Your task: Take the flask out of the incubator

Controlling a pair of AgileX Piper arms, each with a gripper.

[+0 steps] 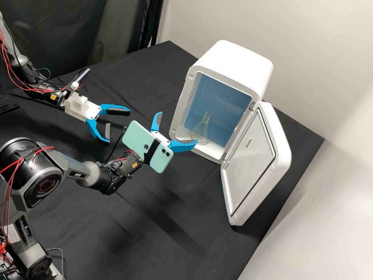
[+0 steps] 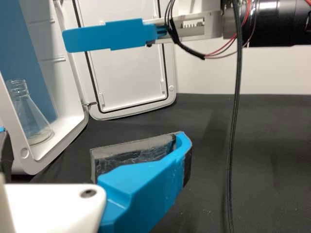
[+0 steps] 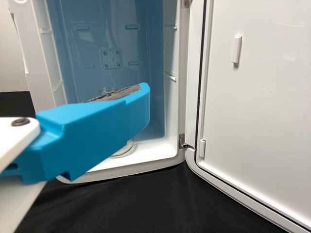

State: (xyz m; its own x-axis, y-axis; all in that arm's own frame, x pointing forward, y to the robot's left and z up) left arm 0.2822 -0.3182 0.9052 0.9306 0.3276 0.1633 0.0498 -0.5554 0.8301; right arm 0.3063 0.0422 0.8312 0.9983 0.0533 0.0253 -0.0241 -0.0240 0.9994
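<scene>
the desk [image 1: 182, 225] is draped in a black cloth [image 1: 147, 74] that lies in soft creases over its near part and reaches to its right edge. behind the far left side a dark curtain [image 1: 70, 27] hangs in loose folds and ends at a plain white wall [image 1: 311, 35], which runs on along the far right side. a flat black piece [image 1: 7, 108] lies on the desk at the left edge of the high view. past the desk's right corner a pale surface [image 1: 330, 233] carries a soft grey shadow.
</scene>
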